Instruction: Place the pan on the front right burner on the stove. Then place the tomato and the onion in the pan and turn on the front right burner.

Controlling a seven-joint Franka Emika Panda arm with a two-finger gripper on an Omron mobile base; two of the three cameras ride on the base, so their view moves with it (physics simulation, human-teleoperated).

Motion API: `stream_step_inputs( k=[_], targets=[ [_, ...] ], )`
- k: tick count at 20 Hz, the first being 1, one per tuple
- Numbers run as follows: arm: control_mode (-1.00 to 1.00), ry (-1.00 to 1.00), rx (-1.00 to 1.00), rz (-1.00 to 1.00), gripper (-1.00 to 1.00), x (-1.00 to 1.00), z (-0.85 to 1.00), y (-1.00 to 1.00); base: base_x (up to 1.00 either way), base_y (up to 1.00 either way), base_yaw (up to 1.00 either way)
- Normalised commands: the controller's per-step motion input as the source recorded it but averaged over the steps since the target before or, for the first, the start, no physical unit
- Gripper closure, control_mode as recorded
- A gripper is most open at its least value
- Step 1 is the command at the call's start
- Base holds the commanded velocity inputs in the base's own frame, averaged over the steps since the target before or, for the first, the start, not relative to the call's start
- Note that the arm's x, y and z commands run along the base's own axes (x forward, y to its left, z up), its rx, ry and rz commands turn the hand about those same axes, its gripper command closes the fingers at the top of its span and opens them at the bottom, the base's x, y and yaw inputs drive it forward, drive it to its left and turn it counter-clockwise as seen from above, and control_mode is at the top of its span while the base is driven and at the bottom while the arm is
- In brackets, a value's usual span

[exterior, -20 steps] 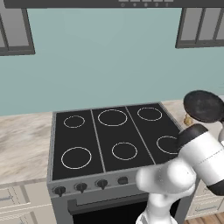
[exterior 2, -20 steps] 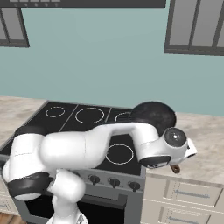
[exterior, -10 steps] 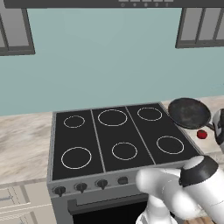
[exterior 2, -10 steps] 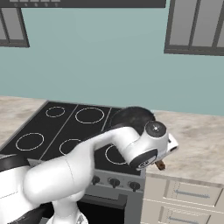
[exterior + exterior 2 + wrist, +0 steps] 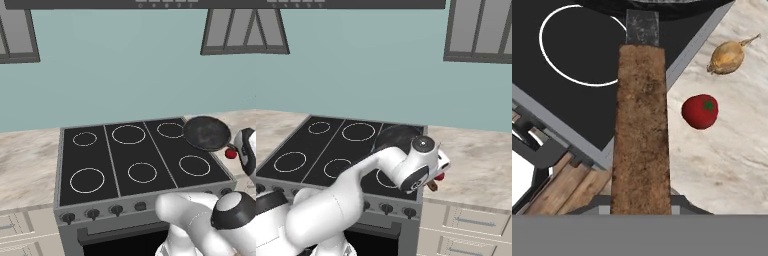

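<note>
Nearest the hand camera, the gripper (image 5: 641, 207) is seen closed on the brown handle of the pan (image 5: 206, 133), which runs straight up the middle of the hand view (the finger tips themselves are mostly hidden under the handle). Just to the right of the handle in that view, the tomato (image 5: 700, 111) lies on the marbled counter (image 5: 732, 150), and a little beyond it the onion (image 5: 727, 56) rests on the same counter, the two being near each other but apart. To the left of the handle, the black glass of the stove (image 5: 130, 160) is seen with a white ring on it.

From the left base view, the pan is held up over the right rear corner of the stove, its dark bowl overlapping the edge of the glass near the rear right ring. The front right burner (image 5: 194, 165) lies bare in front of the pan. The tomato is seen as a red spot just beside the pan's right edge. Behind everything, a teal wall (image 5: 125, 65) is shown.
</note>
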Motion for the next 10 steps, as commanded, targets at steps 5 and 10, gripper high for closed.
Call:
stream_step_inputs(
  k=[5,10],
  targets=[
    [-1.00,0.14,0.00,0.01,1.00,0.17,-0.05,0.10,0.00,0.00,0.00],
    [-1.00,0.19,0.00,0.00,1.00,0.20,-0.01,0.18,0.00,0.00,0.00]
  ],
)
